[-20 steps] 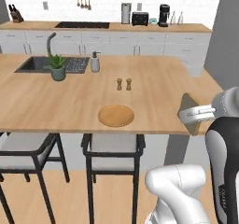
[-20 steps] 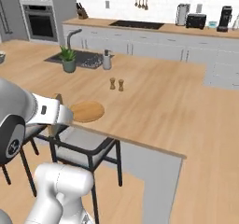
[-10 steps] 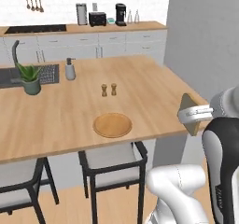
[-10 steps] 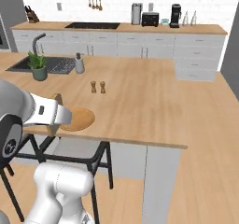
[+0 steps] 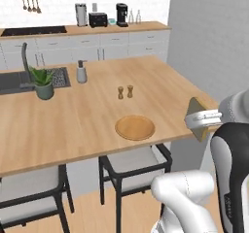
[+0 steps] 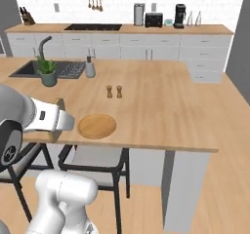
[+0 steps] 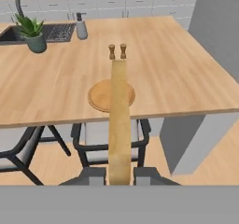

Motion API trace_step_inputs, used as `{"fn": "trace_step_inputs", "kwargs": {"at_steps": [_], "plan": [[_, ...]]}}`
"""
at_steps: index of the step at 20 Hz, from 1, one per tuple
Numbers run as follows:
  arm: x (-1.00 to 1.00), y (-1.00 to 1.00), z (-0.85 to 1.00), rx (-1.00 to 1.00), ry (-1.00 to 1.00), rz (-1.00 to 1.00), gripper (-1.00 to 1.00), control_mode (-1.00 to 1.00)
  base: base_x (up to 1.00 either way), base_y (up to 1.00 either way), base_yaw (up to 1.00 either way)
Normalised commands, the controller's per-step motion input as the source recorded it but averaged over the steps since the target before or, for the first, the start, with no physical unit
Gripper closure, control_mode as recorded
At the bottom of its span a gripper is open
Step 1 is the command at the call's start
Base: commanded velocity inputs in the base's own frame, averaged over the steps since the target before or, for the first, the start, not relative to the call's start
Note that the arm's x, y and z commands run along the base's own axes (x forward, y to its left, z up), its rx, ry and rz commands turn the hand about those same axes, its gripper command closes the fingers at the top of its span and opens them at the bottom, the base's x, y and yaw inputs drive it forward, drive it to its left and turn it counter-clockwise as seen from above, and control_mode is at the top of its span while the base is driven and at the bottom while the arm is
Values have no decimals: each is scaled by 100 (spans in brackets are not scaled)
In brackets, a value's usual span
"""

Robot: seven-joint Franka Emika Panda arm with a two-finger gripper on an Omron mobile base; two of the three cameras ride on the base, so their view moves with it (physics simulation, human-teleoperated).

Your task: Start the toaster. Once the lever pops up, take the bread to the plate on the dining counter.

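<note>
Jaws clamp the bread (image 7: pixel 119 125) edge-on, its long axis pointing ahead over the plate (image 7: pixel 100 96)

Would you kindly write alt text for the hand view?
The gripper holds the bread edge-on, pointing toward the empty plate on the dining counter. Beyond stand two small shakers, a potted plant and a sink.

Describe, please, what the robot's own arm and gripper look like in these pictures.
The arm is made of glossy white rounded segments with dark grey joint bands. The gripper has two small dark grey finger tips on a white hand. No cables can be made out, but some markings can.
</note>
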Motion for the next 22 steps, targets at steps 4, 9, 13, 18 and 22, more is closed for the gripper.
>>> {"fn": "trace_step_inputs", "kwargs": {"at_steps": [4, 9, 13, 18, 22], "plan": [[0, 0, 0, 0, 0, 0, 100, 100, 26, 37, 0], [0, 0, 0, 0, 0, 0, 100, 100, 51, 0, 15], [0, 0, 0, 0, 0, 0, 100, 100, 87, 0, 21], [0, 0, 0, 0, 0, 0, 100, 100, 53, 0, 10], [0, 0, 0, 0, 0, 0, 100, 100, 16, 0, 0]]}}
